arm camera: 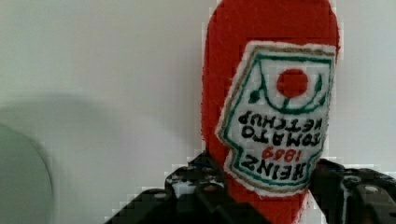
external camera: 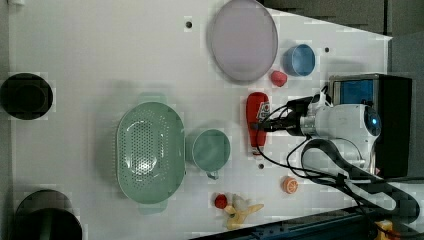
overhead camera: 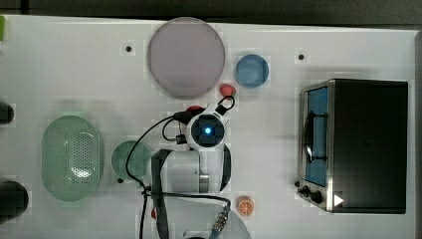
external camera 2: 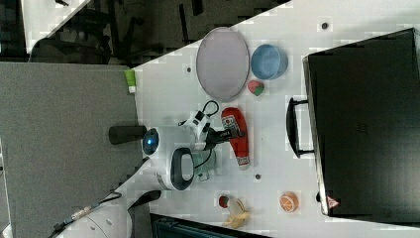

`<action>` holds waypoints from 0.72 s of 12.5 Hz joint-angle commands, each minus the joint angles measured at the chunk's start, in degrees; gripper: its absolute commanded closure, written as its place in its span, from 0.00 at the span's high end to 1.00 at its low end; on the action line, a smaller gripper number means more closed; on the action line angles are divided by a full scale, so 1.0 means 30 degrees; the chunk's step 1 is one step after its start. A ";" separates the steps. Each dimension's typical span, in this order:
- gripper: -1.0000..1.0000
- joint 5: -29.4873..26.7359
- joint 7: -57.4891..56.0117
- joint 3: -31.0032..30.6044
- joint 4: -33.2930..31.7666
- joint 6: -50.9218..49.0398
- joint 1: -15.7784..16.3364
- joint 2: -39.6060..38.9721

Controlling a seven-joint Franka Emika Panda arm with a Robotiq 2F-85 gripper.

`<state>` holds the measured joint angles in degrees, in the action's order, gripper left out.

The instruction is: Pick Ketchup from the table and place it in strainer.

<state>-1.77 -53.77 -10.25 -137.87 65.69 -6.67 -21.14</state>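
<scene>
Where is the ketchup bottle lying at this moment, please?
In the left view the ketchup lies flat on the table, right of the green cup and below the plate, with the pincer at its middle.

Ketchup [overhead camera: 195, 108] mostly hidden under arm — strainer [external camera: 149, 151] handle partly cut.

The ketchup [arm camera: 261, 70] is red, and its white label patch [arm camera: 275, 116] carries a green outline, a red dot and dark lettering; the claw [arm camera: 261, 196] fingers are black. The strainer [external camera: 149, 150] is pale green with a grid of small holes, and the cup [external camera: 210, 150] is a darker green. On the white bench [overhead camera: 74, 64] are a greyish-pink plate [overhead camera: 185, 57], a blue bowl [overhead camera: 252, 70] and a red strawberry [overhead camera: 228, 90].
</scene>
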 commanded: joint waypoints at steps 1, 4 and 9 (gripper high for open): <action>0.54 0.0117 -0.0700 0.0003 0.0166 0.0121 -0.0007 0.1511; 0.54 0.0117 -0.0695 0.0066 0.0221 -0.1854 -0.0015 0.4209; 0.54 0.0070 -0.0595 -0.0524 0.1405 -0.8310 0.0074 0.8442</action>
<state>-1.53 -53.83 -10.62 -134.85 42.61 -6.95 2.78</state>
